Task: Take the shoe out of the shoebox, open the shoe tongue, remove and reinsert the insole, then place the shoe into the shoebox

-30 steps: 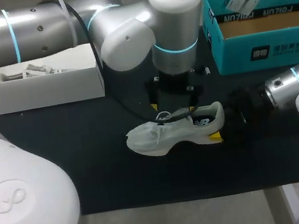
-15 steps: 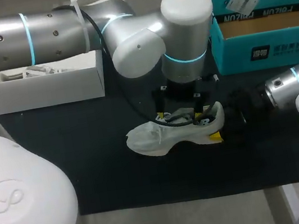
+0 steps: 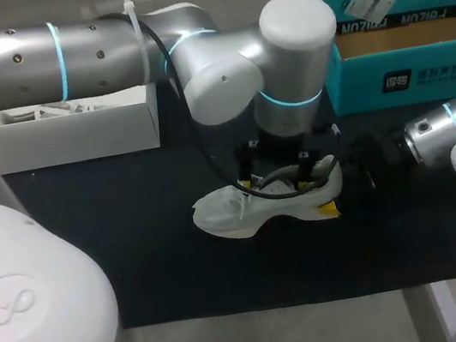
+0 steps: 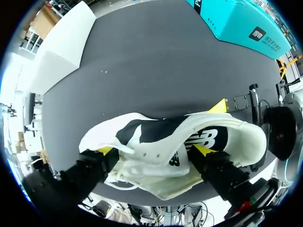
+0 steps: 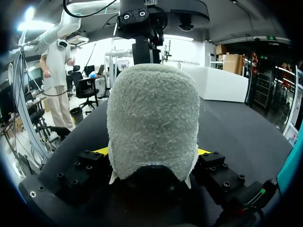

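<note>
The black-topped counter [image 3: 138, 263] carries everything. My left arm [image 3: 105, 51] comes in across its far side and bends down over the middle, while my right arm [image 3: 455, 122] lies low at the right edge. The teal shoebox [image 3: 353, 82] stands open at the far right, with a white box [image 3: 75, 139] at the far left, well apart from it. The shoe [image 3: 226, 210], white with dark markings, stands upright on its sole in the middle of the counter, outside the shoebox, toe toward the white box. My right claw [image 5: 151, 152] is clamped on the heel, one yellow tip on each side of it. My left claw [image 3: 275, 183] is spread wide over the shoe's upper, one tip by the laces and one nearer the heel. It seems only to rest there, though I cannot make out how hard the tips press.
</note>
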Robot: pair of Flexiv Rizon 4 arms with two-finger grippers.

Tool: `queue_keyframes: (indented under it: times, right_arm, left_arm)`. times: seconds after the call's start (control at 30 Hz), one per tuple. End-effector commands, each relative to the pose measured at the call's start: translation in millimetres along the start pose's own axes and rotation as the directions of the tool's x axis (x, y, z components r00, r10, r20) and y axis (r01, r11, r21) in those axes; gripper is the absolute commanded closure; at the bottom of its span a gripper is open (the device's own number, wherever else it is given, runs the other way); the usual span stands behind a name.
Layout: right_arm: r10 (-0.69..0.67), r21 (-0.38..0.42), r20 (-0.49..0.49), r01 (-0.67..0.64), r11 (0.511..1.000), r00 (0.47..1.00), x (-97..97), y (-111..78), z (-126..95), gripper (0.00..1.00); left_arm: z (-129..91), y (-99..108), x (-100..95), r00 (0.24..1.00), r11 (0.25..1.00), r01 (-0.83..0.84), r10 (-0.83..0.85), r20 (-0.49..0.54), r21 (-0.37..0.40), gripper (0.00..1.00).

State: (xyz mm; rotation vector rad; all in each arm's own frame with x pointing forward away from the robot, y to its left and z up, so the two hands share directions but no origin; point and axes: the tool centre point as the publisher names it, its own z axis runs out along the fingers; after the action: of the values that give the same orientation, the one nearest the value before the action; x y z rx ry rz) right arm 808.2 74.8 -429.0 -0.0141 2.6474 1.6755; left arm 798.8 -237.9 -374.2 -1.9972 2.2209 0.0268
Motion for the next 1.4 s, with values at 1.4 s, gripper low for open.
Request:
queue_keyframes:
  times: [1.4]
  right_arm:
    - [0.000,0.002,0.002,0.000,1.000,1.000,-0.6,-0.2,2.3,1.00]
  left_arm:
    - [-33.3,8.2,-29.6,0.995,0.986,-0.003,-0.014,-0.099,-0.169,0.00]
